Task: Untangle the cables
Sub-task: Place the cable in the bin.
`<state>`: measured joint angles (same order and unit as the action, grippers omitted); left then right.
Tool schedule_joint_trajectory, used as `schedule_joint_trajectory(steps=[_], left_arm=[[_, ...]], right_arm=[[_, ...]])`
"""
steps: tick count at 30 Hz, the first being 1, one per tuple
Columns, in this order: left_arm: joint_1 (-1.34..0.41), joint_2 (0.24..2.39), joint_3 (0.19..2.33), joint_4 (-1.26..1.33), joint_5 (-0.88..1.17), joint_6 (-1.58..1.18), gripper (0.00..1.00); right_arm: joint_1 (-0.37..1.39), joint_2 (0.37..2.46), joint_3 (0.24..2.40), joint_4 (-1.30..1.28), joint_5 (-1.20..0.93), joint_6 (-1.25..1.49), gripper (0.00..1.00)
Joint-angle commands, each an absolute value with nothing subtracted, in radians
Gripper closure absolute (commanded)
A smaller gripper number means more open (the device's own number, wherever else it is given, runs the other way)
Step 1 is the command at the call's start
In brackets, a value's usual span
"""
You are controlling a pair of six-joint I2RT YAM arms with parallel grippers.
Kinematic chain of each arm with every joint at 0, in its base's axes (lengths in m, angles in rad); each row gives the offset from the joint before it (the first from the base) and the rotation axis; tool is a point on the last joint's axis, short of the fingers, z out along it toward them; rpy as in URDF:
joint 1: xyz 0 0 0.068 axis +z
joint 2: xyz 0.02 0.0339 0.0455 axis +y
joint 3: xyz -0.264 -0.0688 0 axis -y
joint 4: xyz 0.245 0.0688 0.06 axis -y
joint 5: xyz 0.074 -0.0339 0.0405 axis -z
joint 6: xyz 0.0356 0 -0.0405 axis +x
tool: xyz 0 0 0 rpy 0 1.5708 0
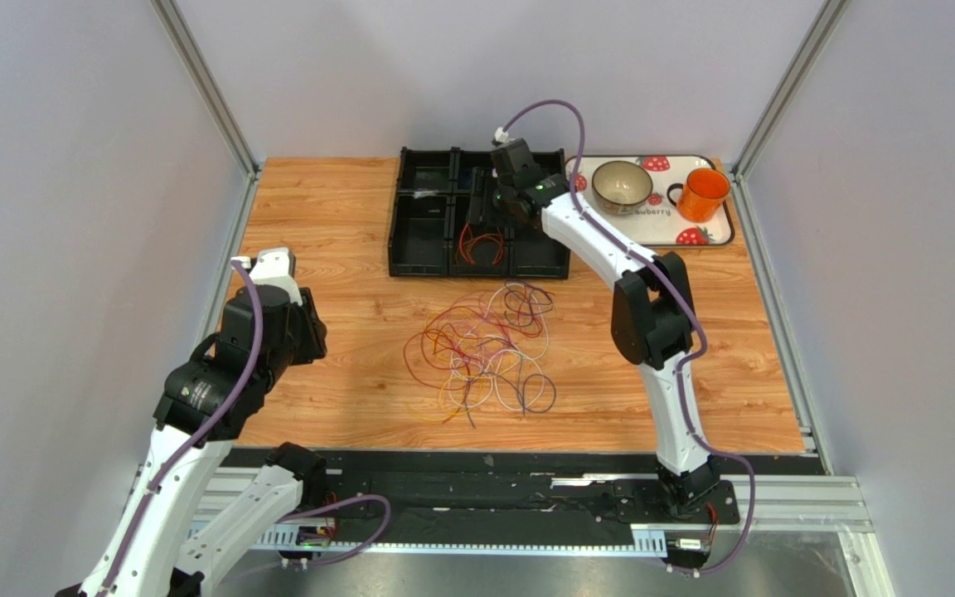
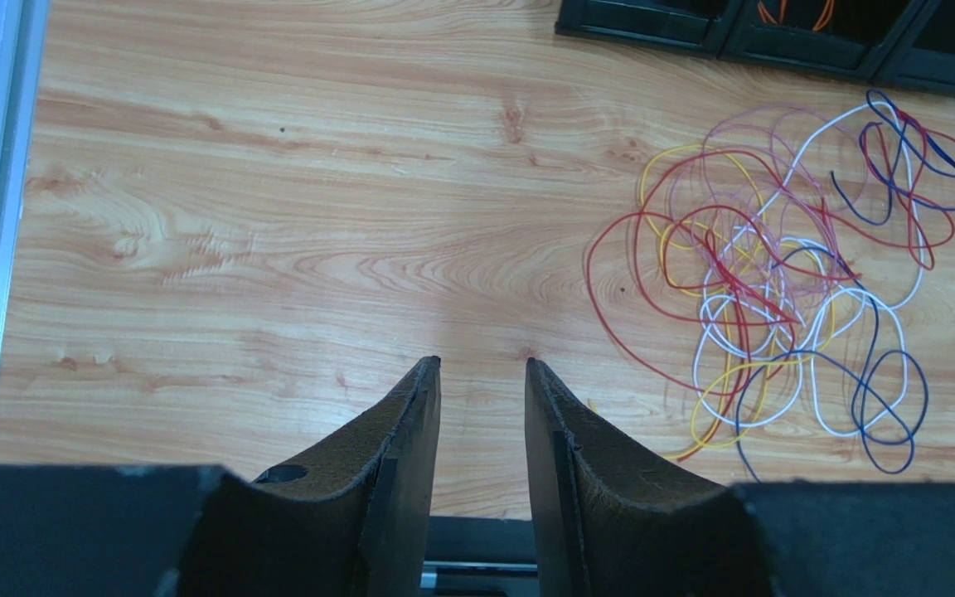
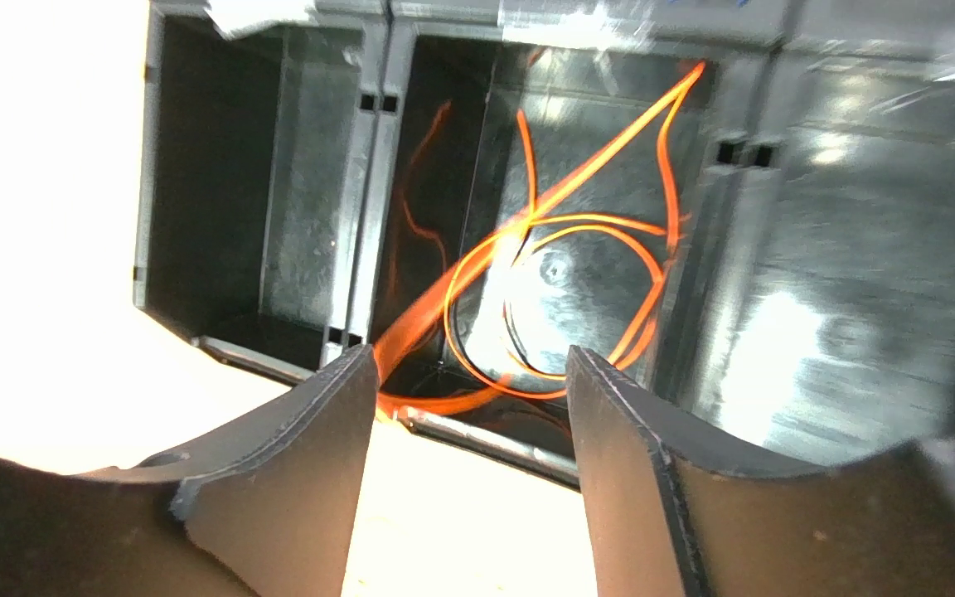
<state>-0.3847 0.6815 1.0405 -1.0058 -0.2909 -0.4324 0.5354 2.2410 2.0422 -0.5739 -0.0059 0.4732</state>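
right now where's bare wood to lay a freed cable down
Widest bare wood on the table: back-left, between the left rail, the black organizer and the cable tangle. Also the strip right of the right arm, in front of the strawberry tray. Crowded: the centre tangle and the back edge.

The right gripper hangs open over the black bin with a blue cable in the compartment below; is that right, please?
Nearly: the right wrist view shows the cable is orange, not blue. The right gripper does hang open over the black bin.
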Motion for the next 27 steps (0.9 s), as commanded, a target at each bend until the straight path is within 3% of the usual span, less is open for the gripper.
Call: schedule_joint_trajectory(steps=[1, 10, 18, 27], left_arm=[[-0.379, 0.673, 1.039, -0.989, -0.298, -0.423, 0.6], [-0.379, 0.678, 1.037, -0.991, -0.298, -0.425, 0.6], [-0.379, 0.686, 1.039, -0.991, -0.291, -0.423, 0.6], [-0.379, 0.739, 1.049, -0.991, -0.262, -0.419, 0.58]], right_arm=[[0.538, 2.149, 2.12, -0.626, 0.08, 0.411, 0.38], [0.538, 2.017, 1.999, -0.621, 0.115, 0.383, 0.37], [0.538, 1.8, 1.639, -0.525, 0.078, 0.416, 0.39], [0.54, 1.605, 1.373, -0.497, 0.029, 0.426, 0.4]])
